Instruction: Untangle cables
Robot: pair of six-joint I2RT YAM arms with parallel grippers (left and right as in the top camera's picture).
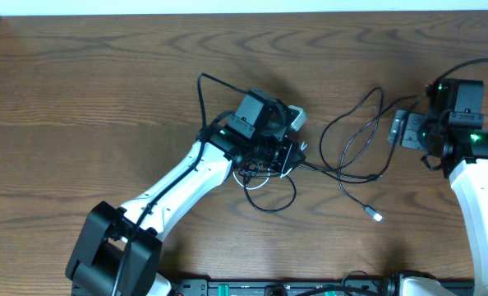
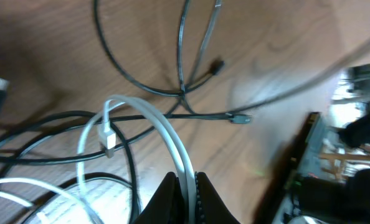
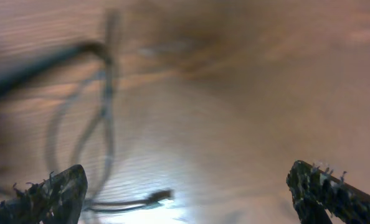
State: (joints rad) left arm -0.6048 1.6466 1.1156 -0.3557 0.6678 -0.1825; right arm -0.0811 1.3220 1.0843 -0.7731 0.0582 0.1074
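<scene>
Left wrist view: the left gripper (image 2: pixel 186 182) has its dark tapered fingers pinched together on the smooth white cable (image 2: pixel 172 134). That cable arcs over thin black cables (image 2: pixel 182 92) looped on the wood-grain table (image 2: pixel 278 62). Overhead, the tangle lies between both arms. The right gripper (image 3: pixel 185 186) is wide open and empty, its rough-edged fingers well apart.
</scene>
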